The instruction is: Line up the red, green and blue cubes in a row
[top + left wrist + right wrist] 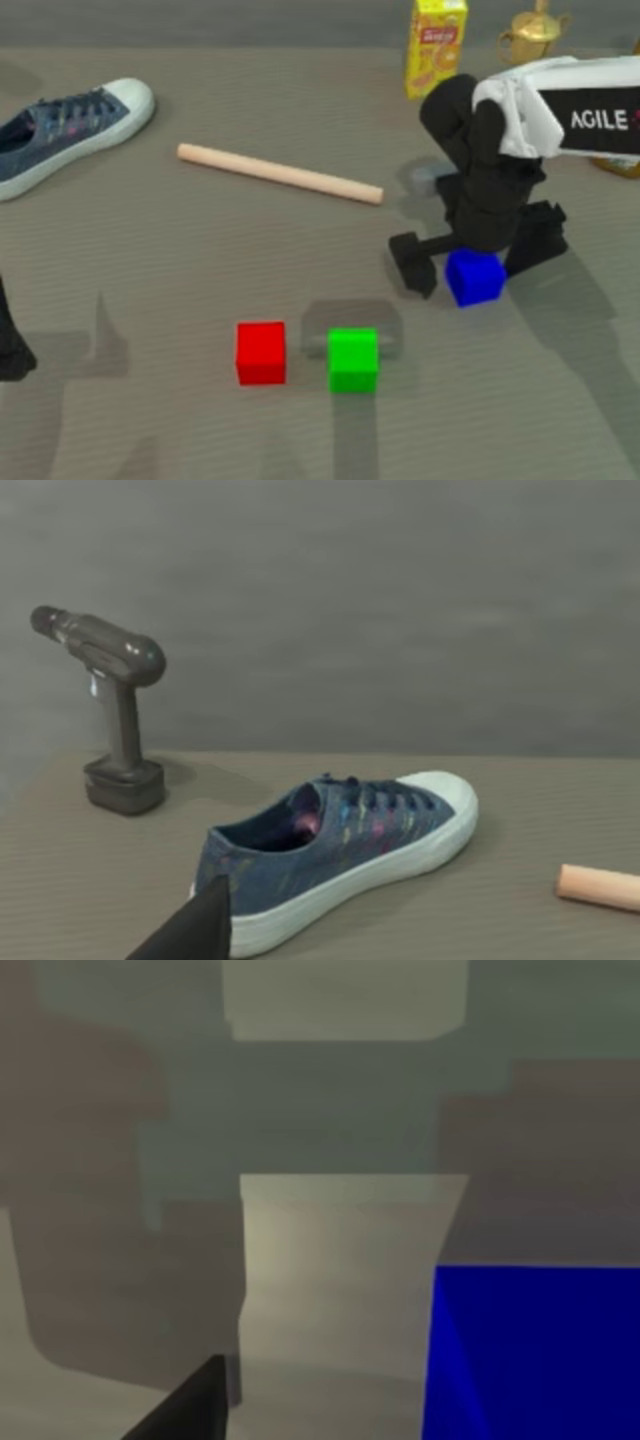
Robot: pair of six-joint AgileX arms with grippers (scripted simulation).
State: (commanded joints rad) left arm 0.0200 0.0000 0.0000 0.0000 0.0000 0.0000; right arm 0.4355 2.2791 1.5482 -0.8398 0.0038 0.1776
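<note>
top: three matte cubes on my ribbed grey-brown bench (150,260) – red cube (261,352) and green cube (353,360) side by side near the front, blue cube (474,277) right of centre between the spread, released fingers of my right gripper (478,258); one wooden dowel (280,173), one denim sneaker (66,128), one juice carton (436,45) | left wrist: my left gripper (192,932) parked at the left edge, grip state unclear; one drill (113,706), grey wall | right wrist: blue cube face close beside one dark fingertip (190,1405)
</note>
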